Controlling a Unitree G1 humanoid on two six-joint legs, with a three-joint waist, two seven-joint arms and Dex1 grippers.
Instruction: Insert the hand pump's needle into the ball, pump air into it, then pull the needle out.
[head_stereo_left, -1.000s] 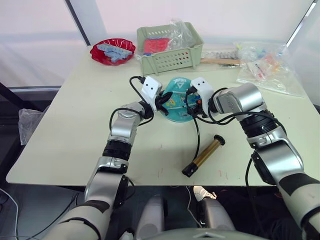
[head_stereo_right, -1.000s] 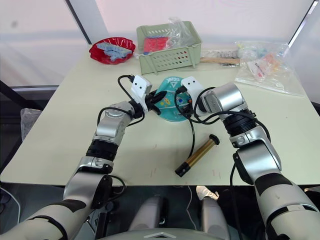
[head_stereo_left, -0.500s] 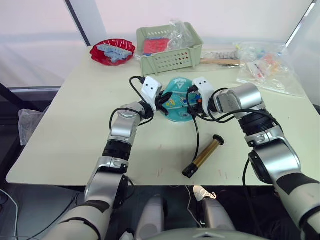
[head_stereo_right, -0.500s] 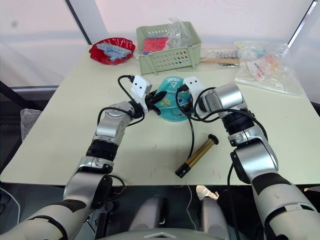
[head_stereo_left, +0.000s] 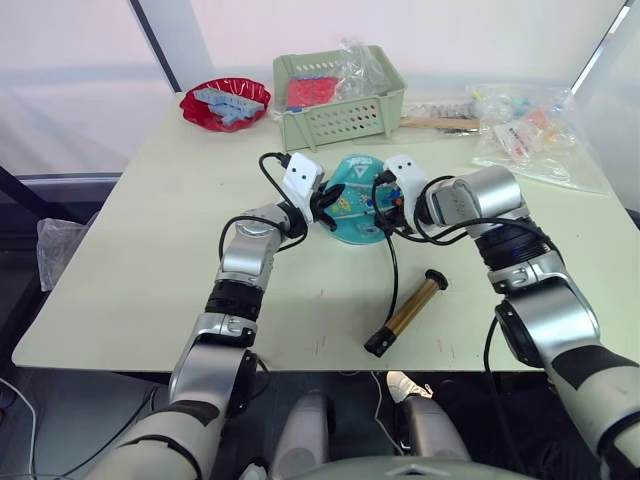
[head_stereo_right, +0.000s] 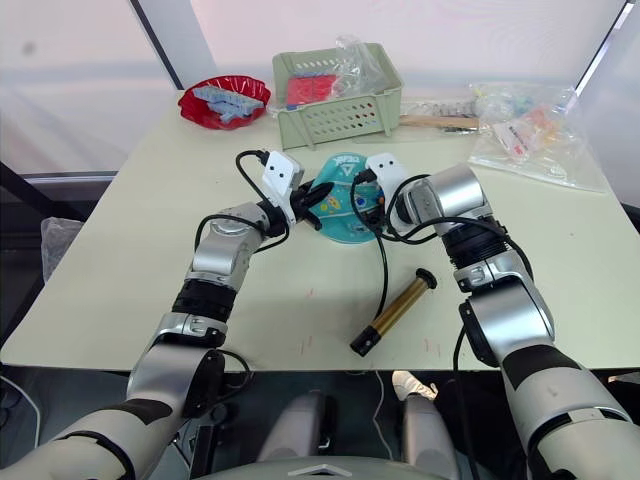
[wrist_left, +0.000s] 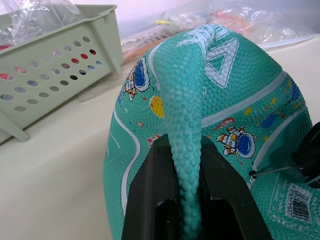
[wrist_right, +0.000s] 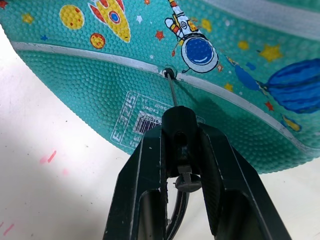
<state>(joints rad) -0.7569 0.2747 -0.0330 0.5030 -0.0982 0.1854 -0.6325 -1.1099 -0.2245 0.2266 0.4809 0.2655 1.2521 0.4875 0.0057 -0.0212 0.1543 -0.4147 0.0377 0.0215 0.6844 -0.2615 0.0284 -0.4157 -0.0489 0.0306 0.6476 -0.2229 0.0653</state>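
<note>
The flattened teal ball (head_stereo_left: 352, 198) with cartoon prints lies at the table's middle. My left gripper (head_stereo_left: 328, 203) is shut on a raised fold of the ball (wrist_left: 186, 150) at its left side. My right gripper (head_stereo_left: 382, 212) is shut on the black fitting (wrist_right: 179, 125) at the hose end, at the ball's right side. The needle (wrist_right: 171, 90) runs from the fitting with its tip in the ball's valve hole. The brass-gold hand pump (head_stereo_left: 407, 311) lies on the table nearer the front edge, and its black hose (head_stereo_left: 394, 270) runs up to my right gripper.
A green basket (head_stereo_left: 340, 95) stands just behind the ball. A red bowl (head_stereo_left: 225, 102) with blue pieces is at the back left. Clear plastic bags (head_stereo_left: 530, 135) lie at the back right. The table's front edge (head_stereo_left: 300, 368) runs close below the pump.
My right gripper has edged slightly to the right with the fitting. The left gripper and the pump have stayed put.
</note>
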